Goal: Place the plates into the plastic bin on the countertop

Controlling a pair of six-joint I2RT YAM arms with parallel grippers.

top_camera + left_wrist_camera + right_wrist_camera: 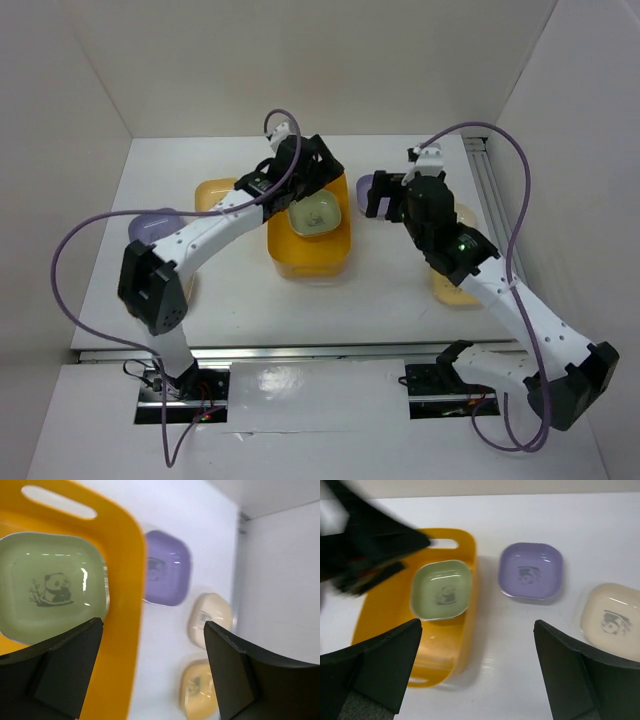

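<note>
One green plate [315, 213], panda print up, lies flat on the floor of the orange plastic bin [310, 262], which sits in the middle of the table [240, 300]. It is the only plate I can see inside, so the job looks barely begun.

On the white surface to the bin's right lie a purple plate [531, 570], a cream plate [612, 620] and a yellow plate [200, 685]. To its left, seen from overhead, are a second purple plate [155, 222] near the left arm's elbow and another yellow plate [213, 190] just beside the bin's wall, partly hidden by that arm, as is a pale plate. That makes six I can count left to go in.

The left fingers [60, 665] hang over the bin's rim on the side facing the purple plate, spread apart with nothing between them. The right fingers [375, 670] hover above the strip of table between the bin and that purple plate, also wide apart and empty. That plate looks the likeliest next pick.
</note>
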